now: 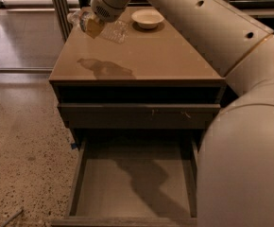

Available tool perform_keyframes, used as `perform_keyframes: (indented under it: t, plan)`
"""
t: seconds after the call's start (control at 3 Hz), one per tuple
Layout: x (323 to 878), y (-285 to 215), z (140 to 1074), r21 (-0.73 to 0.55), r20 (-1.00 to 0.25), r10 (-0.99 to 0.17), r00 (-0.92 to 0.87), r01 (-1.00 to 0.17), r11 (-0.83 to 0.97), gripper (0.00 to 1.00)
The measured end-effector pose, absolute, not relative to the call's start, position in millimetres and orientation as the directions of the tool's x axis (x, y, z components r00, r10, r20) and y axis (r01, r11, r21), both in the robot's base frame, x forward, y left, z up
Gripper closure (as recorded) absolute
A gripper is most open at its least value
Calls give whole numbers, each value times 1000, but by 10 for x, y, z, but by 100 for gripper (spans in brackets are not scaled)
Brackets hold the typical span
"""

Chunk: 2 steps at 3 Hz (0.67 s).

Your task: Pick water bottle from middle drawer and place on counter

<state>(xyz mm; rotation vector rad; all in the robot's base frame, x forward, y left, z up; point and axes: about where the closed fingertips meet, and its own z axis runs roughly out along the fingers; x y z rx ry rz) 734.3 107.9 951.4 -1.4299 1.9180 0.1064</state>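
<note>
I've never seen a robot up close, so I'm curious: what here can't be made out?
Camera view only:
The gripper: over the counter, clamped on the bottle; mostly hidden by the wrist.
Bottle label: covered by the gripper.
The drawer: right side behind the arm, front cut off at the bottom edge.
The bowl: contents too small to tell.

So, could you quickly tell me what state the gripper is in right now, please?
Gripper: closed on the bottle, holding it in the air above the far left of the counter.
</note>
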Motion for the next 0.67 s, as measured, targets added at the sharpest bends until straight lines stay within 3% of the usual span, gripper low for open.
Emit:
perform_keyframes:
  t: [0.67]
  plan:
    - [8151, 380, 9689, -297, -752, -638, -167, -778, 554, 100]
